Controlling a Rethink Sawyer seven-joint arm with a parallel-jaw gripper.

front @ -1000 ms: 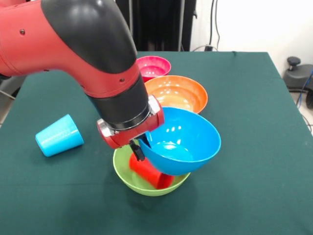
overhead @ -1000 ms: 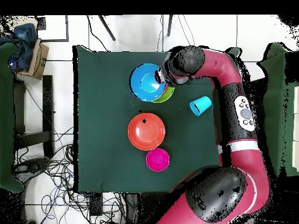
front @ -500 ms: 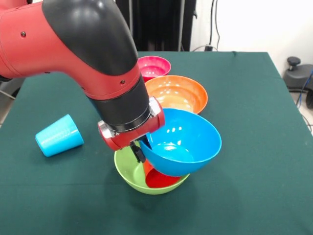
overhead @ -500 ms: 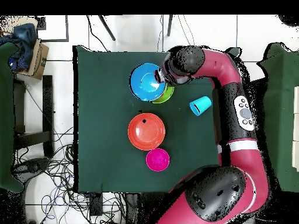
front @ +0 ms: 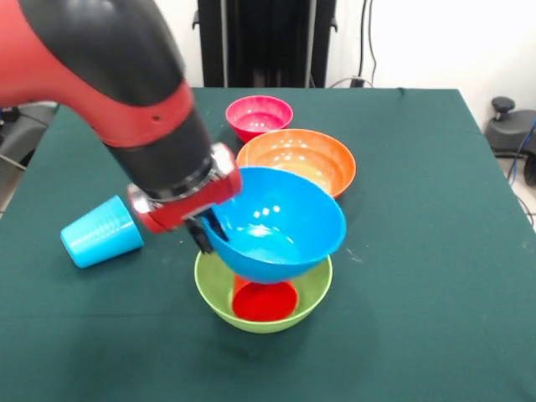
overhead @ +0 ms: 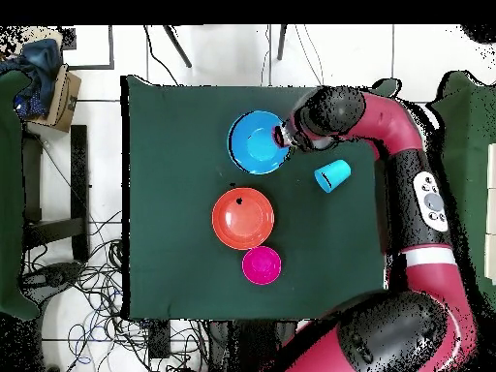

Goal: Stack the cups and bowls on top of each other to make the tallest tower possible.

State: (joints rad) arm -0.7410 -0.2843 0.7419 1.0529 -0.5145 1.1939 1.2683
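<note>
My gripper (front: 203, 235) is shut on the rim of the blue bowl (front: 275, 223), holding it in the air right above the lime green bowl (front: 216, 286). A red cup (front: 265, 300) lies on its side inside the green bowl, under the blue one. In the overhead view the blue bowl (overhead: 257, 142) covers the green bowl, with the gripper (overhead: 282, 137) at its rim. A light blue cup (front: 100, 232) lies on its side on the cloth to the left. An orange bowl (front: 301, 157) and a small pink-red bowl (front: 259, 113) sit behind.
The dark green table (front: 435, 251) has its edge on the right, with floor and cables beyond. The overhead view shows the orange bowl (overhead: 242, 218) and the pink-red bowl (overhead: 262, 264) in the table's middle, and the light blue cup (overhead: 332, 175) near my arm.
The arm swung the blue bowl leftward in the front view, from off to one side to right over the green bowl. The red cup turned inside the green bowl but still lies on its side.
</note>
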